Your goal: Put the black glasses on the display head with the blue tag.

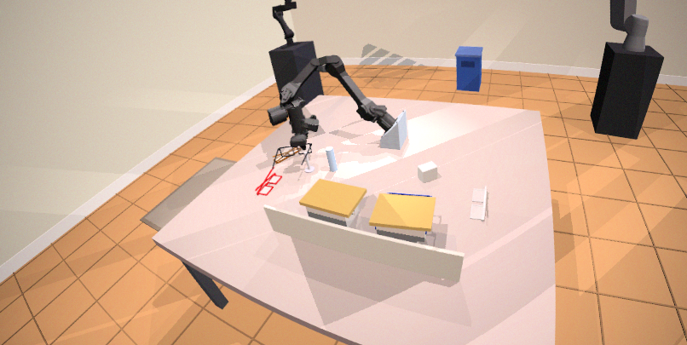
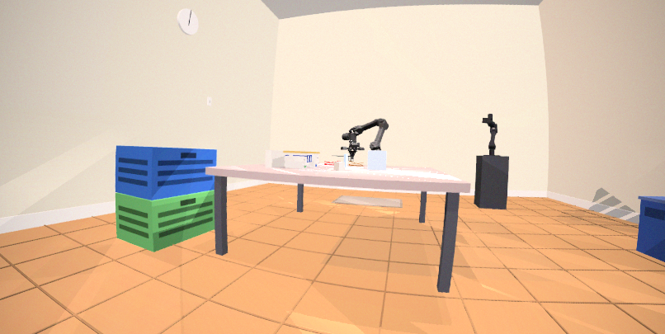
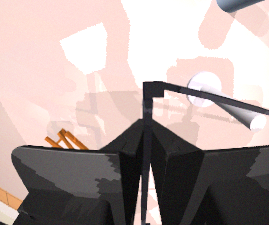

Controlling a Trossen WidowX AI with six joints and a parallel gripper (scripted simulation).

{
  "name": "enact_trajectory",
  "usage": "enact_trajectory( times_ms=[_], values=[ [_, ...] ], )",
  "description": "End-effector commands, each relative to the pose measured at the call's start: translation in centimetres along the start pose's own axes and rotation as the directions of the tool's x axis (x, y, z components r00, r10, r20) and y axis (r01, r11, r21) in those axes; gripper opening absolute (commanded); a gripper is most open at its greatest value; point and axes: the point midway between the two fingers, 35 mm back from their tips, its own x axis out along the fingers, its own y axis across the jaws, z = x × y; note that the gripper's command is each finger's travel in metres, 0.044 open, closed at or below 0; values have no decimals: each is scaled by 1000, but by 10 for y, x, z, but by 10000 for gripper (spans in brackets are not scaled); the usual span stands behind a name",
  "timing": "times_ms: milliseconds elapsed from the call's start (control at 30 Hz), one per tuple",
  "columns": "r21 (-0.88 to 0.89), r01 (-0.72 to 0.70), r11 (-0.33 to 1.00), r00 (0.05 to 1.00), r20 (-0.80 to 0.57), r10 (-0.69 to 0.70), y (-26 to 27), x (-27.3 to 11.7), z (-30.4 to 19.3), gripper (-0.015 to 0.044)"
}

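My gripper (image 1: pixel 298 143) (image 2: pixel 351 154) (image 3: pixel 145 124) is shut on the black glasses (image 1: pixel 308 149) (image 3: pixel 154 87) and holds them just above the table's far left part. In the wrist view one thin temple runs off to the right. Two display heads with yellow tops stand behind a low white panel (image 1: pixel 365 244). The right one (image 1: pixel 403 210) shows a blue strip along its far edge. The left one (image 1: pixel 332 197) stands beside it. Their faces are hidden from this side.
Orange glasses (image 1: pixel 285 158) (image 3: pixel 66 140) and red glasses (image 1: pixel 267 184) lie on the table to the left of the gripper. A pale blue cylinder (image 1: pixel 331 158), a small round stand (image 1: pixel 308 169), a white cube (image 1: pixel 427 170) and a white wedge (image 1: pixel 395 133) stand nearby.
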Motion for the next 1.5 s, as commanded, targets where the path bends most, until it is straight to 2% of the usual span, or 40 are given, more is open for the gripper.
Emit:
enact_trajectory(
  times_ms=[0, 1467],
  values=[
    [-3, 2, 1000, 1000, 0, -2, 1, 0, -3, 0],
    [-3, 2, 1000, 1000, 0, -2, 4, 0, -9, 0]
  ],
)
